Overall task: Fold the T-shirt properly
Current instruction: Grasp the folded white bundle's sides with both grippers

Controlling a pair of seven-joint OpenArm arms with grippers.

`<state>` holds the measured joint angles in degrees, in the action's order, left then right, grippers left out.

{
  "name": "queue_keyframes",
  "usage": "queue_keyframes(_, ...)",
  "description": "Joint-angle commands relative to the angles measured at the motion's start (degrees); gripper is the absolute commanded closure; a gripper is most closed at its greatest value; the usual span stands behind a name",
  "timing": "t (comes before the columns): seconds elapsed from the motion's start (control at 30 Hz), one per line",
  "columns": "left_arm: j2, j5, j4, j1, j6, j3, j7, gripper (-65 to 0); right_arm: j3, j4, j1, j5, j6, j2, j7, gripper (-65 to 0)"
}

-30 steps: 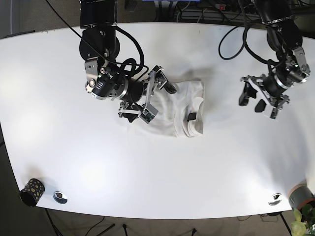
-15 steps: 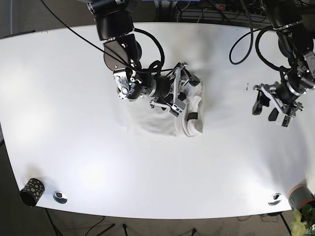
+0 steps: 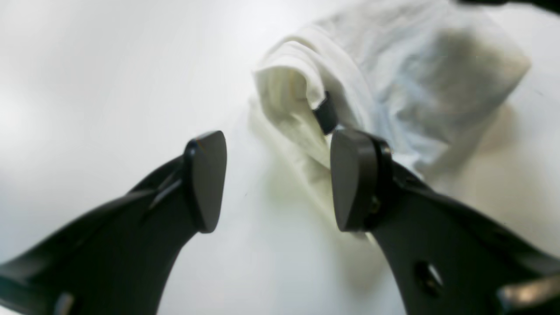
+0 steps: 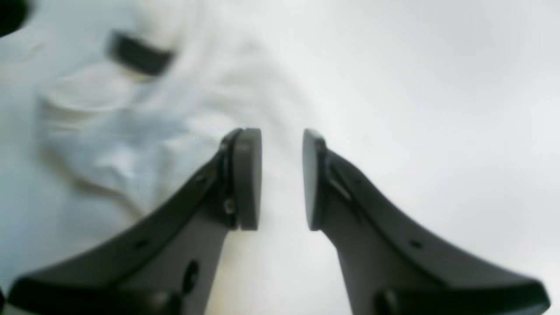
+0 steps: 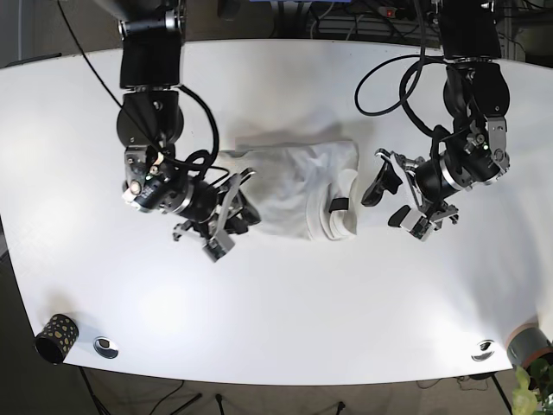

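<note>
While the white T-shirt (image 5: pixel 298 190) lies folded into a rumpled block at the middle of the white desk (image 5: pixel 285 311), both arms sit at its two ends. Collar end with black neck tag (image 5: pixel 338 205) faces the left gripper (image 5: pixel 394 199), on the base view's right; its fingers (image 3: pixel 205 179) are partly open and hold nothing, tips just beside the shirt's collar edge, apart from it. In the left wrist view the folded collar rolls up above the desk, the tag showing just past the right-hand finger tip. Right gripper (image 5: pixel 232 226) is at the shirt's opposite end, low on the base view's left; its fingers (image 4: pixel 247 175) stand a narrow gap apart, nothing between them, only bare desk showing in the gap. Right wrist view is blurred; cloth lies left of the fingers, contact cannot be told. Spotted black cup (image 5: pixel 54 337) sits at the near left corner, well apart from the shirt, with a small round metal fitting (image 5: pixel 105 347) beside it.
</note>
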<state>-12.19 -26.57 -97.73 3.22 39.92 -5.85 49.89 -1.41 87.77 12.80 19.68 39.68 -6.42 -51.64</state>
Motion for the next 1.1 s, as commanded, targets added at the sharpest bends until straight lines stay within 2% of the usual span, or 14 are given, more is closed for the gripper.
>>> queue_keyframes(0.0, 0.8, -1.26, -0.95, 1.22, 0.08, 1.23, -1.58, -35.1, -1.8, -1.39, 2.81, 0.67, 0.32, -1.54, 1.31, -14.4)
queue_keyframes(0.13, 3.7, 0.15, 0.11, 1.22, 0.08, 6.42, -1.58, -35.1, -2.41, -8.25, 6.41, 0.41, 0.32, -3.3, 1.66, -14.4)
queue_keyframes(0.23, 5.64, 5.34, 0.9, 1.13, 0.08, 11.17, -1.58, -35.1, -2.41, -13.7, 8.96, -0.3, 0.32, -3.56, 2.98, -14.4)
queue_keyframes(0.3, 5.99, 9.47, 1.69, 1.13, 0.08, 13.54, -1.67, -35.1, -2.41, -17.39, 10.19, -2.76, 0.32, -3.39, 5.0, -14.4)
queue_keyframes(0.37, 5.99, 11.49, 2.74, 1.22, 0.08, 14.33, -1.67, -35.1, -2.41, -19.77, 10.81, -5.13, 0.32, -3.21, 6.93, -14.4)
queue_keyframes(0.5, 5.46, 11.93, 4.85, 1.22, 0.08, 14.15, -1.67, -35.1, -2.68, -23.72, 11.07, -9.09, 0.32, -0.57, 10.36, -14.4)
queue_keyframes(0.6, 2.38, 11.84, 6.61, 1.22, 0.08, 13.19, -1.93, -35.1, -2.59, -25.13, 10.9, -9.62, 0.32, -0.31, 12.38, -14.4)
queue_keyframes(0.73, 0.8, 11.84, 13.29, 3.33, 0.08, 9.58, -3.34, -35.1, -2.68, -25.04, 8.7, -9.53, 0.32, -0.31, 12.82, -14.4)
queue_keyframes(0.93, -1.57, 11.75, 15.32, 5.35, 0.08, 5.45, -3.6, -35.1, -2.41, -18.89, 4.57, -9.44, 0.32, -0.49, 12.65, -14.4)
queue_keyframes(1.07, -1.49, 11.75, 8.55, 5.35, 0.08, 1.32, -2.99, -35.1, -2.41, -13.0, 2.72, -9.44, 0.32, -0.13, 9.75, -14.4)
